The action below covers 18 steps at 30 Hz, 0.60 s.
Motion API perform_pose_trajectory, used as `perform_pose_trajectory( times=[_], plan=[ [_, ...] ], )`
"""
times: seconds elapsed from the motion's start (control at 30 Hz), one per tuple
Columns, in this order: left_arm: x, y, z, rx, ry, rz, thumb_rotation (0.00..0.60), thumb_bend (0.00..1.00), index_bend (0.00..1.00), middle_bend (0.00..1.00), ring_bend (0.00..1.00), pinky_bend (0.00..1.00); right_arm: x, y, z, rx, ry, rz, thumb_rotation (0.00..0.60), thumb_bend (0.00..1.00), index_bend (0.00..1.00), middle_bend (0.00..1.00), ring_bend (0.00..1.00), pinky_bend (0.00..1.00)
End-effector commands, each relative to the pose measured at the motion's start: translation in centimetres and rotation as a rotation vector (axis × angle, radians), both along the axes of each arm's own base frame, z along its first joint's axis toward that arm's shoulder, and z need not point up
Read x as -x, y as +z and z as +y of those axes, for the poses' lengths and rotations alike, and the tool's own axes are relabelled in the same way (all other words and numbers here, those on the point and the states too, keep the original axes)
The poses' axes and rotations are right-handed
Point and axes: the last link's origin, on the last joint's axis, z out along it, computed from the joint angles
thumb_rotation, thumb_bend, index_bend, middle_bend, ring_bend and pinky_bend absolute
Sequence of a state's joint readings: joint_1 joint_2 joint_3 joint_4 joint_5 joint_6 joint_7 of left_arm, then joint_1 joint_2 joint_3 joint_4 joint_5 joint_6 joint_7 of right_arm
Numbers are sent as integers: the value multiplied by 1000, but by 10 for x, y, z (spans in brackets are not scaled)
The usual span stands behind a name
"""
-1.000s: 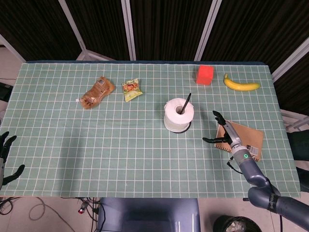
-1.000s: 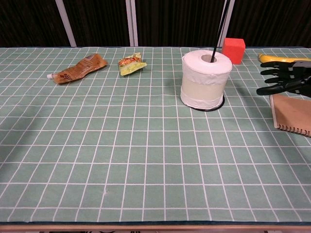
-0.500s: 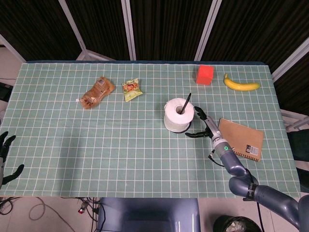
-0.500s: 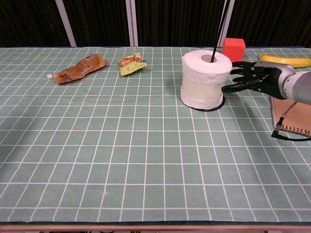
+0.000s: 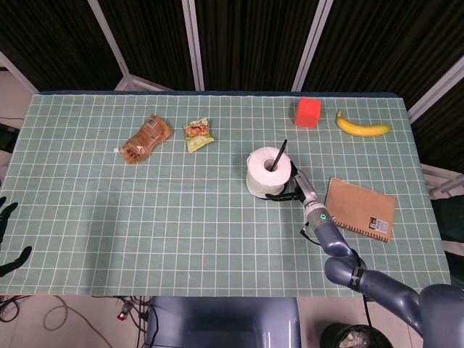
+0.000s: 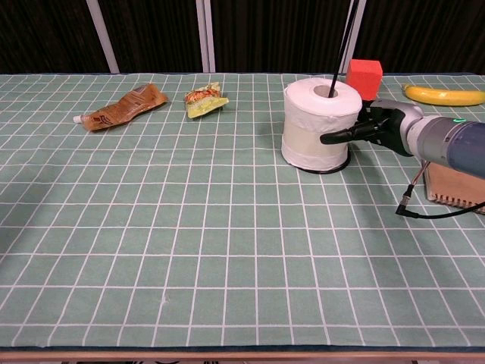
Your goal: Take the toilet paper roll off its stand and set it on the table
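Observation:
The white toilet paper roll (image 5: pixel 267 172) (image 6: pixel 314 125) stands upright on its black stand, whose thin rod (image 5: pixel 281 151) (image 6: pixel 345 38) rises through the core at the table's middle right. My right hand (image 5: pixel 296 187) (image 6: pixel 375 125) is at the roll's right side. Its thumb reaches across the roll's front and its other fingers lie behind, spread; a firm grip is not visible. My left hand (image 5: pixel 6 235) hangs off the table's near left corner, fingers apart and empty.
A brown notebook (image 5: pixel 361 208) (image 6: pixel 455 182) lies just right of my right arm. A red cube (image 5: pixel 307 112) and a banana (image 5: pixel 361 127) lie behind. A brown packet (image 5: pixel 145 138) and a green snack bag (image 5: pixel 197 134) lie at the far left.
My right hand has swept left from over the notebook to the roll's side, its thumb now across the roll's front. The roll has not moved. My left hand has barely moved.

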State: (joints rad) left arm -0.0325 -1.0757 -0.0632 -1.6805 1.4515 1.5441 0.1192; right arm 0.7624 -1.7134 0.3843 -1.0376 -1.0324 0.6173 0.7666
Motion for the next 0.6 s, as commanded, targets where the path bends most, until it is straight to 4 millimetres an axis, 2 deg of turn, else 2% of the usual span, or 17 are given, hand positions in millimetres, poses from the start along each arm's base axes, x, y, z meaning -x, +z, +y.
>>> perform_pose_trajectory(
  times=[0.03, 0.5, 0.6],
  plan=[
    [0, 1, 0, -2, 2, -1, 600, 223, 120, 0, 0, 34, -3, -5, -3, 2, -6, 1, 600, 0, 0, 0, 0, 0],
    [2, 3, 0, -5, 8, -8, 600, 224, 128, 0, 0, 34, -8, -19, -9, 11, -30, -4, 600, 0, 0, 0, 0, 0],
    [2, 3, 0, -5, 9, -8, 600, 224, 131, 0, 0, 34, -9, -21, -10, 25, -32, -1, 600, 0, 19, 28, 24, 0]
  ],
)
